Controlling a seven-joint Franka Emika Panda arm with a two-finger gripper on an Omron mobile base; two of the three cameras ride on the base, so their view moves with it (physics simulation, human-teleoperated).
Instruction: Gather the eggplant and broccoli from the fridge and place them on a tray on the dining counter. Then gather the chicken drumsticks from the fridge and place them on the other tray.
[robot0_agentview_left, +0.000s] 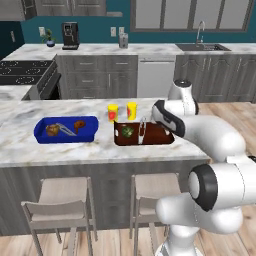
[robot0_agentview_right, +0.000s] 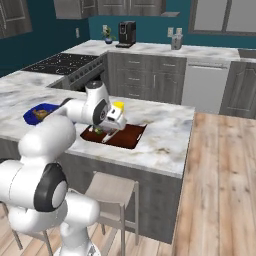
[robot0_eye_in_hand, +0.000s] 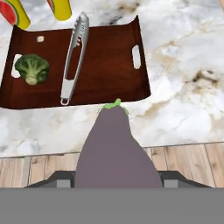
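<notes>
Broccoli (robot0_eye_in_hand: 31, 69) already on brown tray (robot0_eye_in_hand: 109, 83) at upper left; gripper (robot0_eye_in_hand: 117, 181) clamped on eggplant (robot0_eye_in_hand: 116, 153), not yet placed; drumstick stage not judged here

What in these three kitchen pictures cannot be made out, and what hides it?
- Tool fingertips: hand view, hidden behind the eggplant.
- Eggplant's base: hand view, hidden behind the grey gripper body.
- Brown tray's left part: right base view, behind the arm.
- Food in the blue tray: left base view, too small to name.
- Two yellow cups: hand view, cut by the top edge.
</notes>
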